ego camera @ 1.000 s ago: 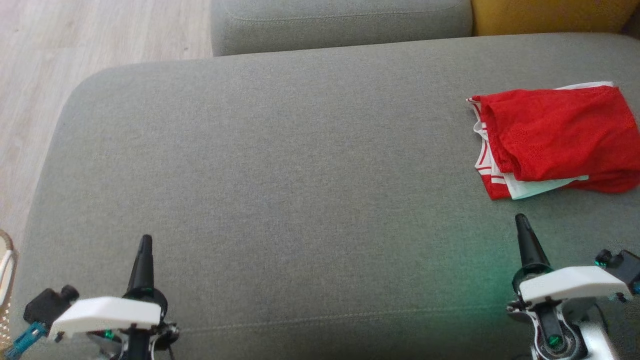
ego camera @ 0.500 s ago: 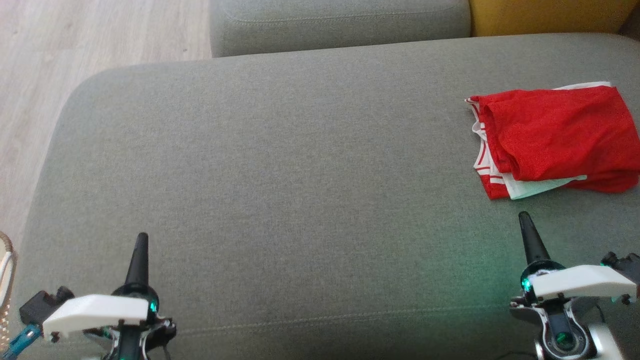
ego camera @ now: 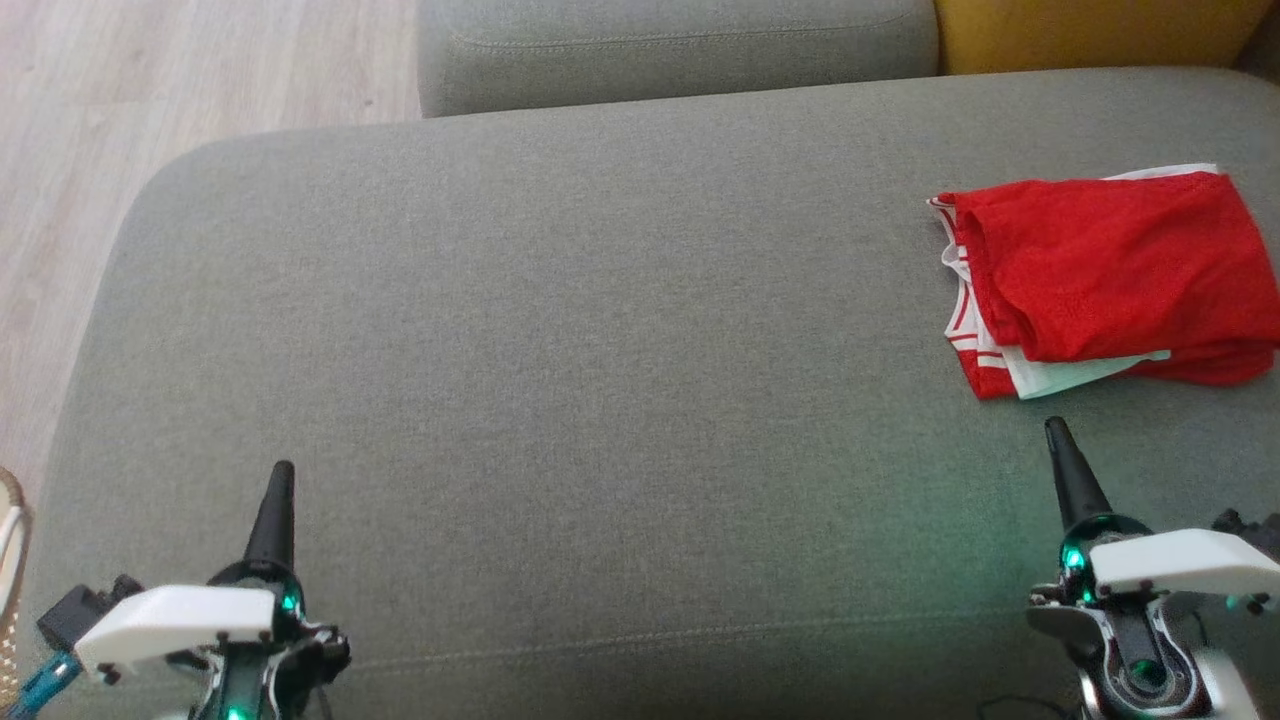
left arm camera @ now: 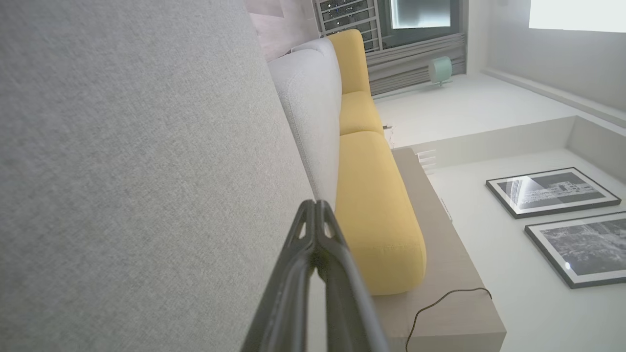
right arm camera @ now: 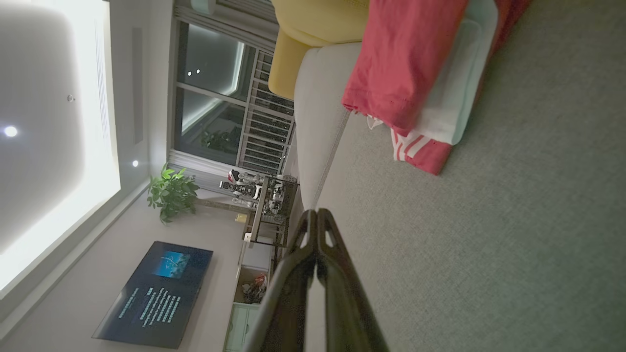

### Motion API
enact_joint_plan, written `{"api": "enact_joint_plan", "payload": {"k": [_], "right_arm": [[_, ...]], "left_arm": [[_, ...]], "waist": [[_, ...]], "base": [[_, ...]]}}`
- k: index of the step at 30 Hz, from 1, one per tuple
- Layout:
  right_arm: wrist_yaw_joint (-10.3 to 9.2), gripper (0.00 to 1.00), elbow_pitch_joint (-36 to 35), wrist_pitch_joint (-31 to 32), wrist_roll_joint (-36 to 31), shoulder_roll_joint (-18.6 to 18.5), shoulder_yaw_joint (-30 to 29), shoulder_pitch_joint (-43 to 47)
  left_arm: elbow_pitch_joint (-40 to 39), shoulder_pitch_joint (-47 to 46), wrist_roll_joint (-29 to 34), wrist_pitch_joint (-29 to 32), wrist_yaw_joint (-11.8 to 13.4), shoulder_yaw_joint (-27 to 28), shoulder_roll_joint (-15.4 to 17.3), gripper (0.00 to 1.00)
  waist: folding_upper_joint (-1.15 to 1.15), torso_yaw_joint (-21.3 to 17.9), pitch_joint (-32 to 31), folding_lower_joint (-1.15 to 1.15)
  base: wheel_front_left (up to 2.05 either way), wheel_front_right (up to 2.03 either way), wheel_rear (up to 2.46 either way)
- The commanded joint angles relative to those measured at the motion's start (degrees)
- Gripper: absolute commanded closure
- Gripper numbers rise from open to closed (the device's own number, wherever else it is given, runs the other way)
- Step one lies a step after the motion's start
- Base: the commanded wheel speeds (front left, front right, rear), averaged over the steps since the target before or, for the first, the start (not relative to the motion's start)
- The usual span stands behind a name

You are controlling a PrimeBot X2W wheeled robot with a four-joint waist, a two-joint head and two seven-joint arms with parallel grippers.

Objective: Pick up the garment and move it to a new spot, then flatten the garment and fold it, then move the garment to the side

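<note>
At the near left of the grey sofa seat (ego camera: 600, 330), the left claw (ego camera: 283, 470) is pinched together, empty. At the near right, the right claw (ego camera: 1054, 428) is likewise pinched and empty, close to the folded red-and-white garment (ego camera: 1100, 265) lying by the seat's right edge

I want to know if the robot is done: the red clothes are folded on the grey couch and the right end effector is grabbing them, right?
No. The red clothes are folded on the grey couch, but the right end effector is not grabbing them: it is shut on nothing, with bare couch between its tip and the clothes. The head view shows this.
</note>
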Motion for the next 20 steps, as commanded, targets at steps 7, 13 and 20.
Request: {"api": "enact_joint_plan", "payload": {"k": [7,13,20], "right_arm": [[-0.01,1.00,-2.9,1.4,5.5,-0.2,0.4,-1.6],[-0.01,1.00,-3.3,2.4,9.5,-0.2,0.1,-1.5],[-0.01,1.00,-3.8,3.6,14.1,-0.2,-0.2,-1.4]], "left_arm": [[-1.3,-4.1,-5.0,1.5,-0.4,2.5,1.0,1.00],[-1.0,-4.6,-8.5,2.6,-0.4,2.9,1.0,1.00],[-0.7,-5.1,-12.5,3.8,-0.4,3.5,1.0,1.00]], "waist": [[0.00,-0.1,-0.1,0.00],[0.00,-0.1,-0.1,0.00],[0.00,-0.2,-0.2,0.00]], "base": [[0.00,0.00,0.00],[0.00,0.00,0.00],[0.00,0.00,0.00]]}}
